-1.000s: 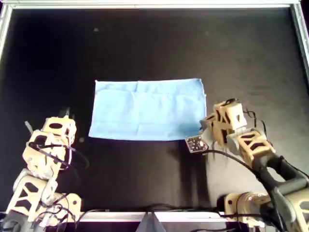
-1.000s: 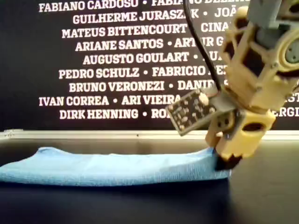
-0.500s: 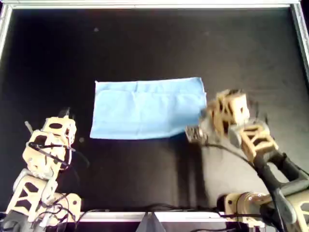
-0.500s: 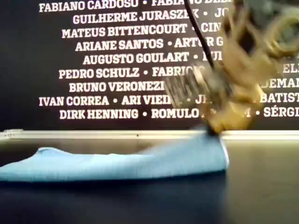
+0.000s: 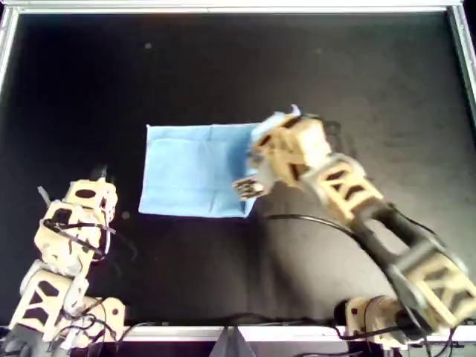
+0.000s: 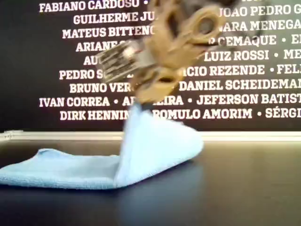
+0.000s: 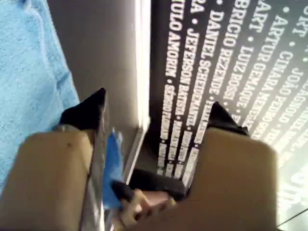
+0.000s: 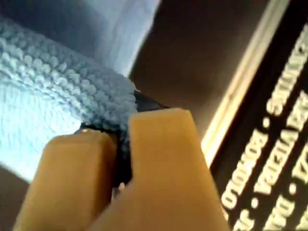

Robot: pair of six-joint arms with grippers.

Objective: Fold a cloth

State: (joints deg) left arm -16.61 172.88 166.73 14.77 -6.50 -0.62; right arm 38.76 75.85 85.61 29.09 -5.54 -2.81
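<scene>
Black bench point(image 5: 223, 67) carried the cloth point(image 5: 190, 171); right end effector point(image 5: 277, 134) clenched its raised edge, mid-frame overhead, apparently to fold it. Left end effector point(image 7: 154, 120) stood released, idle.

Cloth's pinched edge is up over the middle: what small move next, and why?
Probably carry the right gripper on toward the overhead view's left and lower it there: it is shut on the cloth, whose lifted edge is only halfway across. The left gripper is open, idle.

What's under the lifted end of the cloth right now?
The rest of the cloth lies flat beneath the raised flap. The right gripper holds the flap's edge up. The table under the flat part is covered.
</scene>
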